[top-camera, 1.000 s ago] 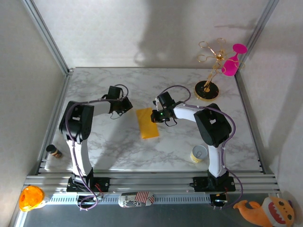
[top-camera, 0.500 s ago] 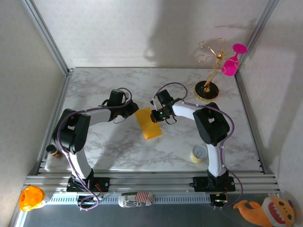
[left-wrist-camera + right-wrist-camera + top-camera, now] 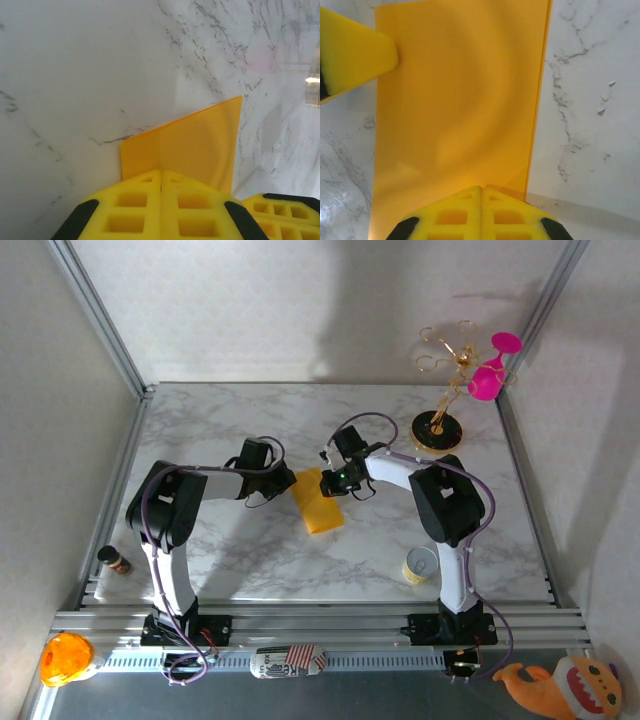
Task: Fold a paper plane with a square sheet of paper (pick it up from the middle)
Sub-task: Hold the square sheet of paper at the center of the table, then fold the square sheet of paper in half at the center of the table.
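Note:
The square sheet of paper (image 3: pixel 319 504) lies on the marble table as a narrow yellow-orange rectangle, slanted a little. My left gripper (image 3: pixel 289 480) is shut, its tip on the sheet's far left corner. In the left wrist view the closed yellow fingertips (image 3: pixel 161 172) sit on the paper (image 3: pixel 200 142), which shows a faint crease line. My right gripper (image 3: pixel 336 485) is shut too, its tip on the sheet's far right edge. The right wrist view has its closed tips (image 3: pixel 481 189) on the paper (image 3: pixel 455 100), with the left gripper's tip (image 3: pixel 357 55) at the opposite corner.
A gold stand holding a pink glass (image 3: pixel 437 428) is at the back right. A tin can (image 3: pixel 419 565) stands near the right arm's base and a small brown bottle (image 3: pixel 114 560) at the left edge. An orange toy (image 3: pixel 65 658) and a plush (image 3: pixel 565 685) lie off the table in front.
My left gripper has swung right from beside the sheet onto its far left corner. The sheet has shifted slightly. The right gripper has hardly moved.

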